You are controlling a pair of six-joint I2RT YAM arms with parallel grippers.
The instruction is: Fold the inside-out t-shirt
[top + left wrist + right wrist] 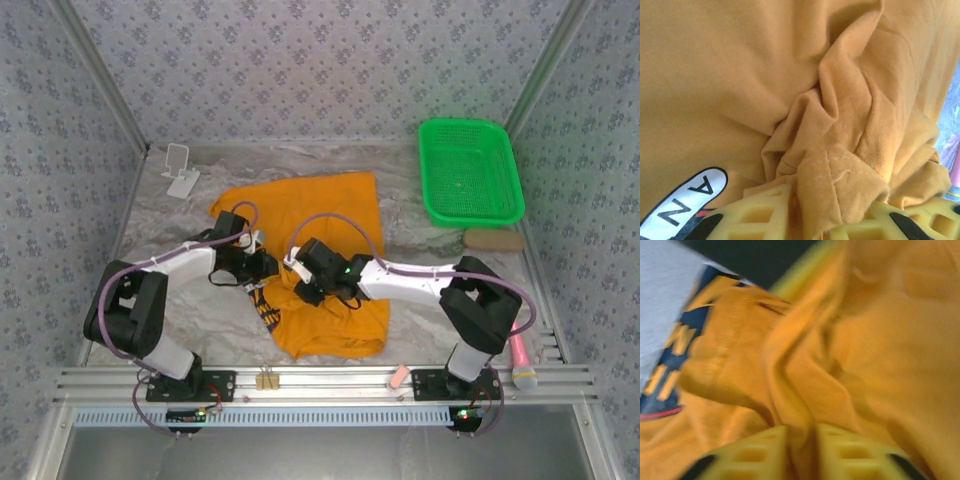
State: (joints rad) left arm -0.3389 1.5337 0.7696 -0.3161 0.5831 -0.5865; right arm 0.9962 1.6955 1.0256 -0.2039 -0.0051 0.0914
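The orange t-shirt (pixel 325 205) lies crumpled in the middle of the table, with a dark-and-white print (pixel 268 312) showing at its near left edge. Both grippers meet over its middle. My left gripper (pixel 266 266) holds a stitched hem fold of the t-shirt (pixel 840 180) between its yellow fingers (pixel 760 212); its midpoint is my left gripper (pixel 832 217), and the print (pixel 685 200) sits to its left. My right gripper (pixel 302 282) is shut on a thin ridge of the t-shirt (pixel 805 390), pinched at my right gripper (pixel 807 452). The print (pixel 670 370) lies at left.
A green basket (pixel 470 170) stands at the back right, with a brown object (pixel 495 240) just in front of it. A white stand (pixel 180 170) sits at the back left. Small clips (pixel 266 379) and a pink piece (pixel 398 376) rest on the front rail.
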